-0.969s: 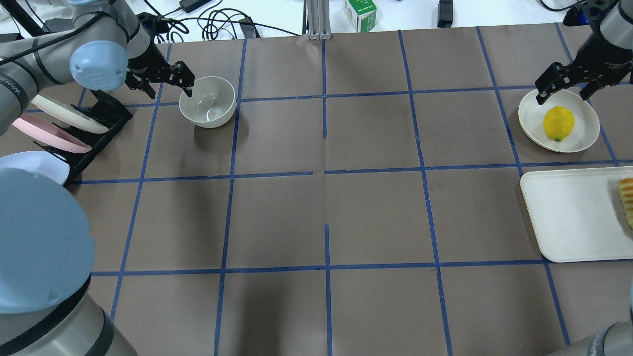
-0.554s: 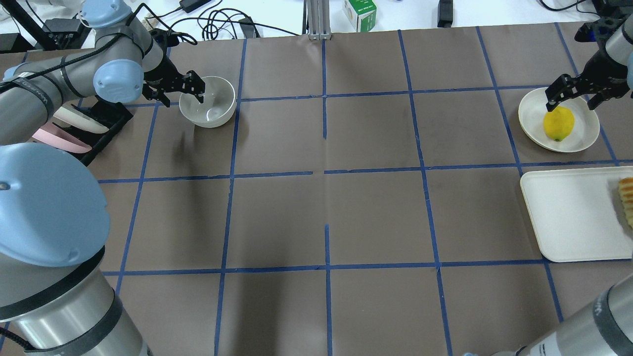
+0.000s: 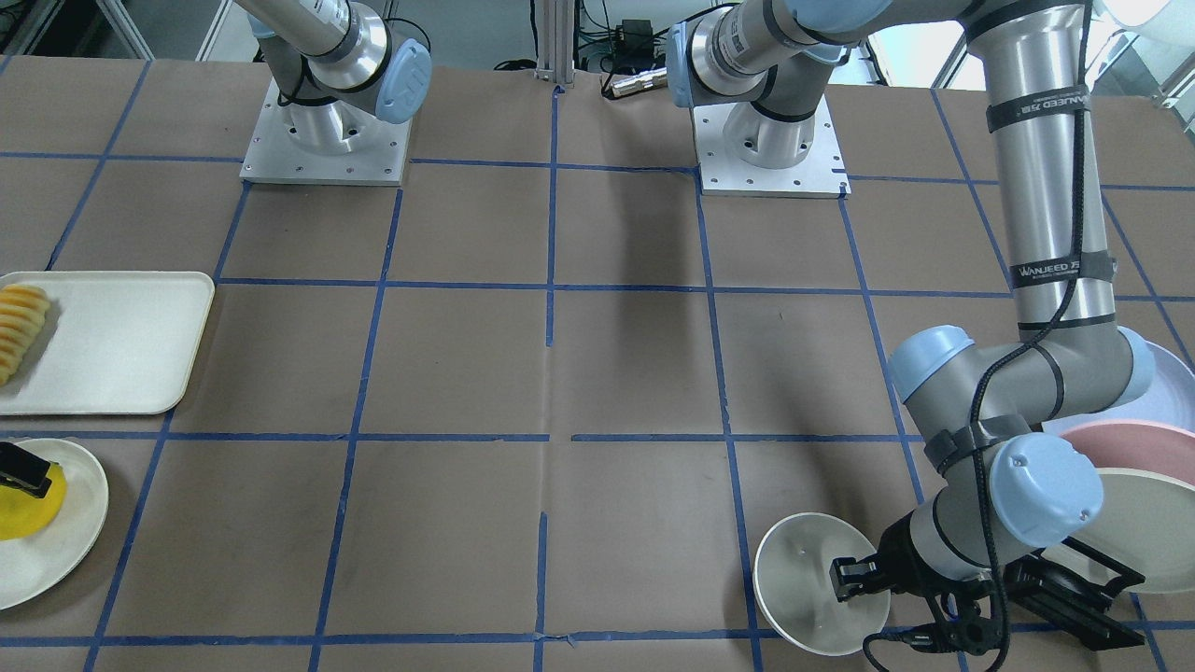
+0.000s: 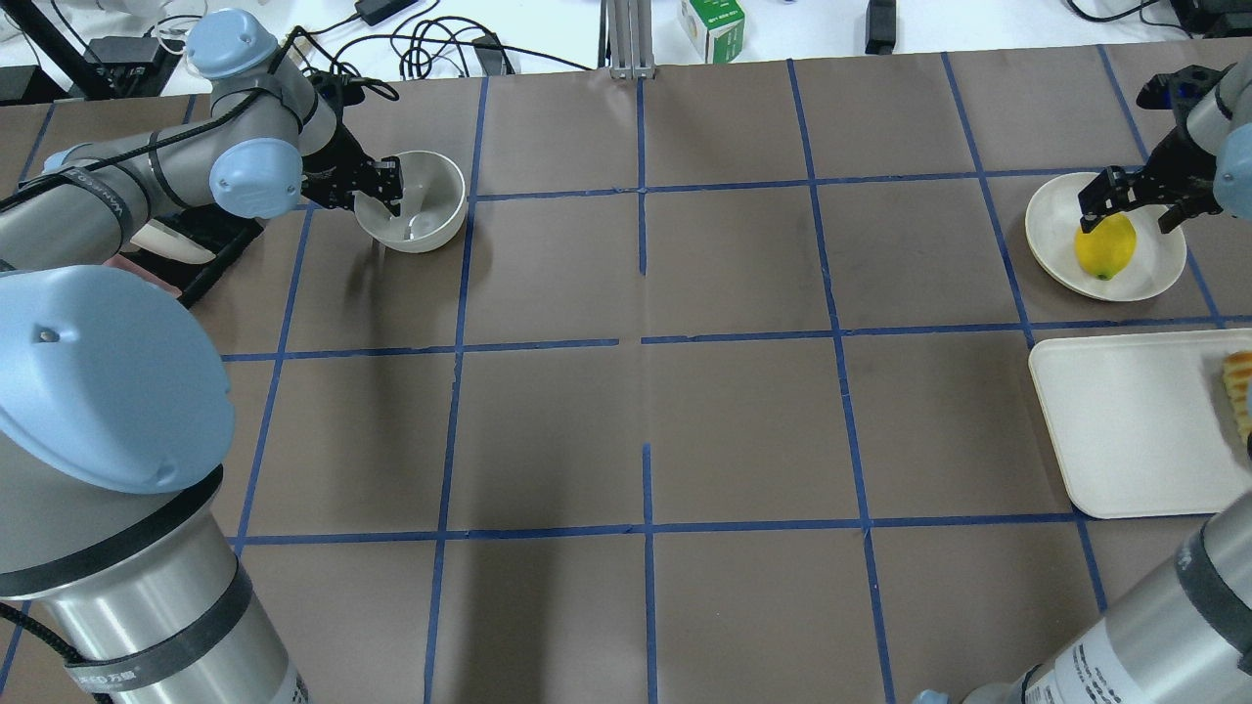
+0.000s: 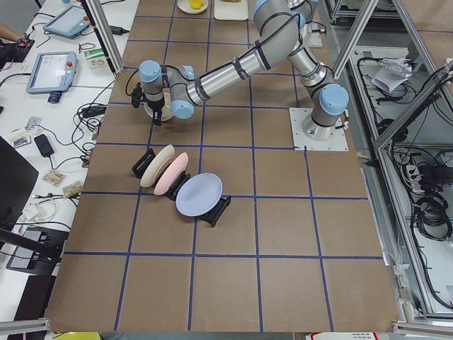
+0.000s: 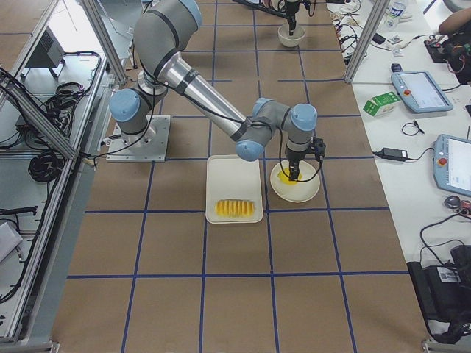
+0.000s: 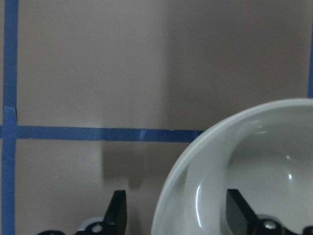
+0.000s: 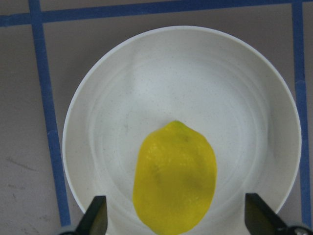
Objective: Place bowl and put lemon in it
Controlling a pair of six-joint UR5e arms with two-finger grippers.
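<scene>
The off-white bowl [image 4: 425, 200] stands upright at the far left of the table; it also shows in the front view [image 3: 803, 569]. My left gripper [image 4: 375, 196] is open and straddles the bowl's rim, one finger [image 7: 238, 211] inside and one finger [image 7: 117, 214] outside. The yellow lemon [image 4: 1105, 246] lies on a shallow white plate [image 4: 1051, 230] at the far right. My right gripper [image 4: 1130, 205] is open just above the lemon. In the right wrist view the lemon [image 8: 175, 178] sits between the two fingertips [image 8: 95, 218], without visible contact.
A black rack [image 4: 210, 240] with cream, pink and lavender plates [image 5: 198, 197] stands close behind my left arm. A white tray [image 4: 1125, 430] with sliced yellow food [image 4: 1240, 391] lies near the lemon plate. Cables and a green carton [image 4: 712, 27] lie beyond the far edge.
My left gripper has moved right and down onto the bowl's rim. My right gripper has come down and closer over the lemon. Bowl and lemon have not moved.
</scene>
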